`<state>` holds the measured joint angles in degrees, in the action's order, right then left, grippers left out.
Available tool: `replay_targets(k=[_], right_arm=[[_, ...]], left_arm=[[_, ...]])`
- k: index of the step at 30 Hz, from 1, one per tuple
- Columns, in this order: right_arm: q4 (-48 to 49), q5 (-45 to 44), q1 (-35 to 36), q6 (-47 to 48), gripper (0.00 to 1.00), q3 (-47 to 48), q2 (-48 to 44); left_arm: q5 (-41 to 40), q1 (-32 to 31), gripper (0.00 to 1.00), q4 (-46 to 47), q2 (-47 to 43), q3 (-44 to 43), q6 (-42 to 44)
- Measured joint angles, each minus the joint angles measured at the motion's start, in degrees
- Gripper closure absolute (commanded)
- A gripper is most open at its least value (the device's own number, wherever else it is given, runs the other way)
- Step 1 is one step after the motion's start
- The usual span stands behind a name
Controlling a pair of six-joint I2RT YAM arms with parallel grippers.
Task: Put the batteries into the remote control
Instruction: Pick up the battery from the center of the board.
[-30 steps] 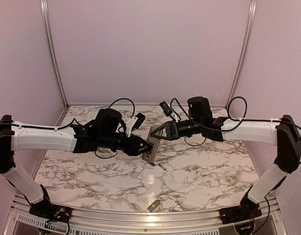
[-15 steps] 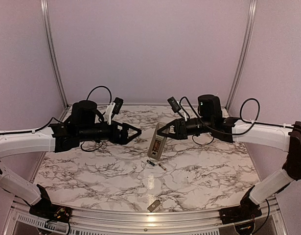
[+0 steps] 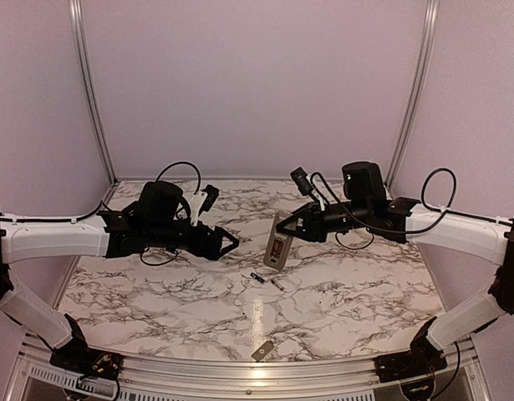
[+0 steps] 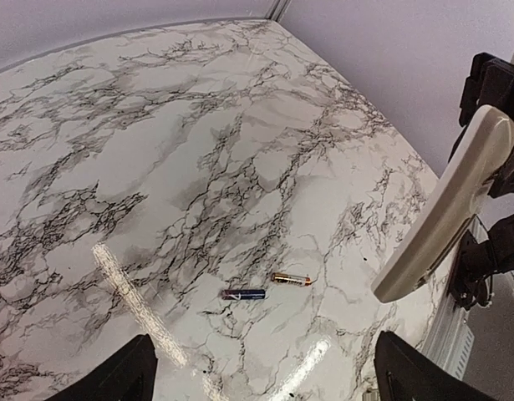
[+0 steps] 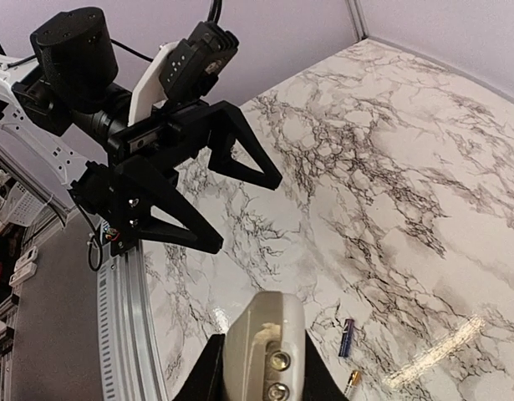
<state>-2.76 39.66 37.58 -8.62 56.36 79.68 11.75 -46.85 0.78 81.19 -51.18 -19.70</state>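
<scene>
Batteries (image 4: 243,294), two of them, lie close together on the table (image 4: 156,125), just below the remote (image 3: 278,242), which the right hand (image 3: 288,227) holds tilted in the air by one end. They look light, hard and apt to roll, so pinch one across its middle. The left hand (image 3: 231,243), a second ago narrow beside the remote, now gapes wide and has drawn back leftward.

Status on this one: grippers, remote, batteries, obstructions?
Left gripper open, empty. Right gripper shut on remote control, held tilted. Batteries loose on table, uninserted. Nothing in the way.
</scene>
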Motion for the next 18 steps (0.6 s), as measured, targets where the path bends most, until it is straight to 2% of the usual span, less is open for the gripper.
replay_targets(k=[4, 8, 12, 18], right_arm=[[-1.7, -1.7, -0.3, 1.1, 1.0, -0.1, -0.1], [-2.0, -2.2, -2.7, 1.2, 1.0, -1.9, -0.5], [-2.3, -2.3, -6.4, 1.0, 1.0, -4.2, -1.1], [-1.8, -1.2, -9.6, 0.0, 1.0, -6.6, -2.0]], left_arm=[[-1.3, 0.0, 0.35, -4.9, 5.0, -5.2, 2.6], [-2.7, -0.1, 0.47, -9.7, 11.3, -11.0, 3.7], [-2.9, -0.9, 0.5, -13.0, 16.0, -13.9, 3.1], [-3.1, -5.4, 0.45, -16.3, 21.0, -17.6, 5.5]])
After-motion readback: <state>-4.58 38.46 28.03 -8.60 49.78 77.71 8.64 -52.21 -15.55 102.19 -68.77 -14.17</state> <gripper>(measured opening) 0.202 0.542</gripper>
